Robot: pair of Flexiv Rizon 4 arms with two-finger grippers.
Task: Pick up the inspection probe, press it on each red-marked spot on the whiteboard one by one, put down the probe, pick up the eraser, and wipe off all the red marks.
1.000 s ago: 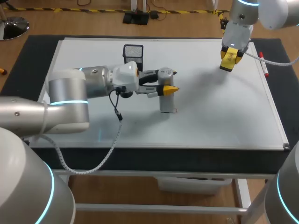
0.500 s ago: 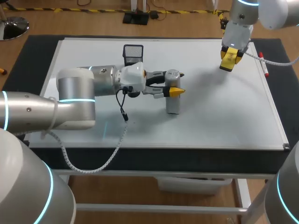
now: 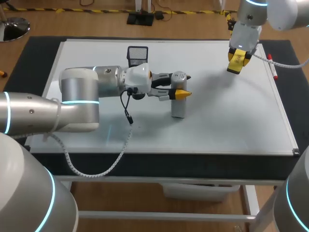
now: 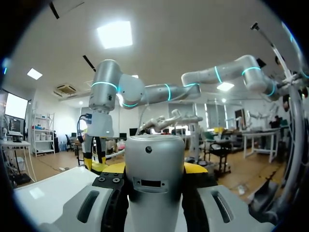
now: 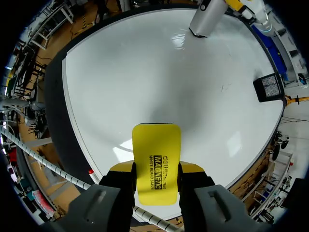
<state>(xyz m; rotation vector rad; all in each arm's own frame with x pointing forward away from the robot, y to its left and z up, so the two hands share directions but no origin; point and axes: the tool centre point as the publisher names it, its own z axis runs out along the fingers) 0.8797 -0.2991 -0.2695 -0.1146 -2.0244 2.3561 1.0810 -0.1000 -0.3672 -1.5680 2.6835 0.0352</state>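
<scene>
Pressing seems in hand: our left gripper (image 3: 179, 85) clamps the probe (image 3: 178, 105) upright mid-whiteboard (image 3: 231, 121); our right gripper (image 3: 237, 59) clasps the eraser (image 5: 156, 162); next, a straight lift.

The whiteboard (image 3: 231, 121) lies flat on the table (image 3: 29, 53) and covers most of it. Near the board's middle the probe (image 3: 179, 104) stands upright on the surface. It is clasped from two sides by the left gripper (image 3: 181, 85), whose arm reaches in from the left. Behind it and to the left, near the far edge, stands a mesh holder (image 3: 137, 55). Above the far right part of the board hangs the right gripper (image 3: 238, 58) with the eraser (image 3: 236, 63) pinched between its fingers. A marker (image 3: 273, 66) lies at the board's right edge, to the right of the eraser.
</scene>
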